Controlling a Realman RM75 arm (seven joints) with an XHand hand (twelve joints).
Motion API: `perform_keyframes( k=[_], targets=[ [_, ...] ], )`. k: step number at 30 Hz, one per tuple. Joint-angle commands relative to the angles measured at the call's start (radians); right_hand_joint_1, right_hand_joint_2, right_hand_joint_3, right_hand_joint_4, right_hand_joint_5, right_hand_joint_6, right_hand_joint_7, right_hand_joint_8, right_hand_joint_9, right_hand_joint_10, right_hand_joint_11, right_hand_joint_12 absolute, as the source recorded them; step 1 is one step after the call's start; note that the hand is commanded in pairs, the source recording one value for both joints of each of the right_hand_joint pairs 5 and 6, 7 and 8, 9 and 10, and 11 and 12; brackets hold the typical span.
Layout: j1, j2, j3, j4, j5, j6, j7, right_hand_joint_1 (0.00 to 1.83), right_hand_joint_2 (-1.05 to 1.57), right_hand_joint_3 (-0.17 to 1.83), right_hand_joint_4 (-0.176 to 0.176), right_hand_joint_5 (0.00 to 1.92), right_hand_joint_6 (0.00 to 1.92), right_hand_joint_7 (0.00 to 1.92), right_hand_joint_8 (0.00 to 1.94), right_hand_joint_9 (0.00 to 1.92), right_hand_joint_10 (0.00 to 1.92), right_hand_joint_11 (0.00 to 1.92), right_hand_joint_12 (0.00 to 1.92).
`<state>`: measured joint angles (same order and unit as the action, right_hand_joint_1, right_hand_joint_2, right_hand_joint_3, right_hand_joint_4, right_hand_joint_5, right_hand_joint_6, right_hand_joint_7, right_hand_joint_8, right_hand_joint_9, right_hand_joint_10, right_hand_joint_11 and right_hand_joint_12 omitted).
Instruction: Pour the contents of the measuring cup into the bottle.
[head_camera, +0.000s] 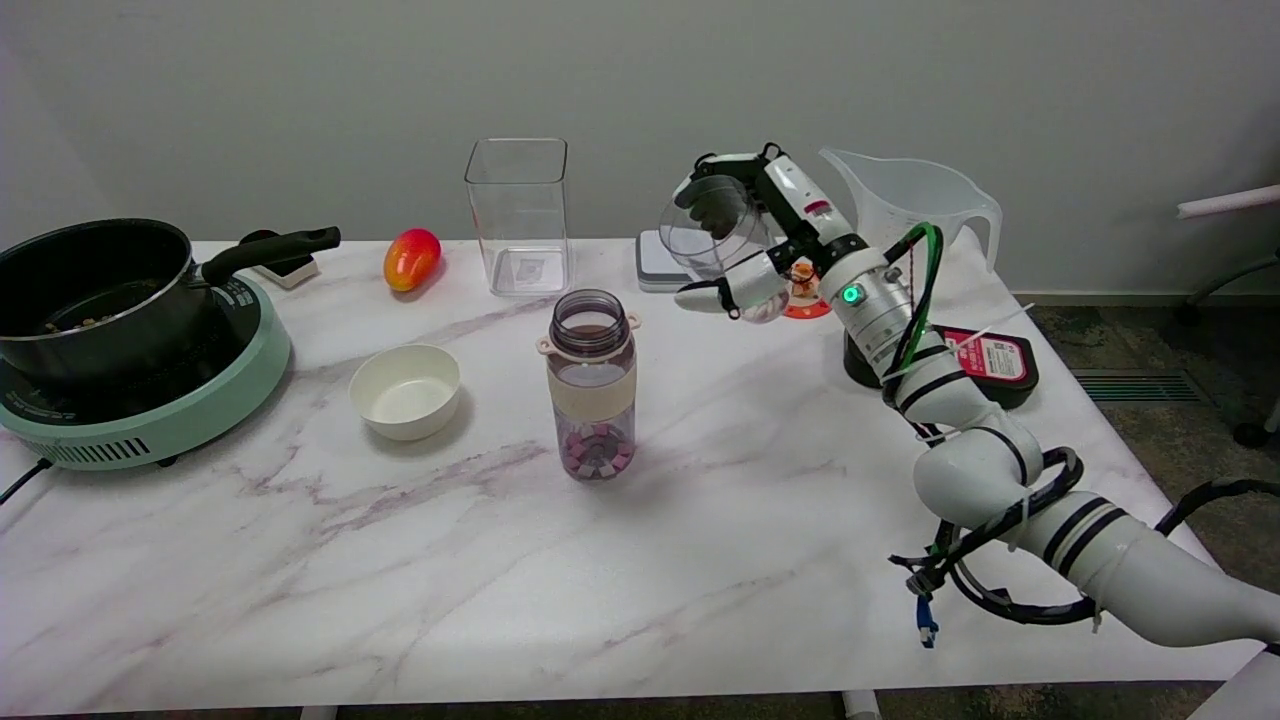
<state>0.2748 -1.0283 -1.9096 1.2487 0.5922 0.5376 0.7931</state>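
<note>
My robot hand (765, 255) is clamped around the measuring cup (712, 232), holding it in the air, tilted with its mouth toward the left, above the back part of the table (700, 560). The bottle (593, 385) stands upright and open near the middle of the table, lower and to the left of the cup, well apart from it. I think the risk is that the pieces slide out before the cup is over the narrow bottle mouth and scatter on the table. A low cup could also knock the bottle over. My fingers hide part of the cup, so I cannot tell how much remains inside.
</note>
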Motion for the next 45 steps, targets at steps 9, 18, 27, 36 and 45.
perform_keyframes(
  k=[9,18,27,36,45],
  targets=[
    [-0.306,0.005,0.261,0.541,-0.129,-0.276,-0.358,1.54,0.61,0.97,0.0,1.39,1.39,1.39,1.39,1.32,1.32,1.11,1.11],
    [-0.322,0.007,0.247,0.613,-0.144,-0.323,-0.357,1.55,0.52,1.06,0.0,1.37,1.37,1.37,1.37,1.3,1.3,1.09,1.09],
    [-0.286,0.016,0.19,0.603,-0.191,-0.386,-0.349,1.57,0.32,1.26,0.0,1.32,1.32,1.33,1.33,1.27,1.27,1.05,1.05],
    [-0.183,0.036,0.138,0.554,-0.199,-0.44,-0.348,1.57,0.27,1.3,0.0,1.3,1.3,1.32,1.32,1.26,1.26,1.03,1.03],
    [-0.108,0.045,0.09,0.535,-0.203,-0.507,-0.353,1.57,0.23,1.34,0.0,1.29,1.29,1.3,1.3,1.24,1.24,1.02,1.02]
  ],
)
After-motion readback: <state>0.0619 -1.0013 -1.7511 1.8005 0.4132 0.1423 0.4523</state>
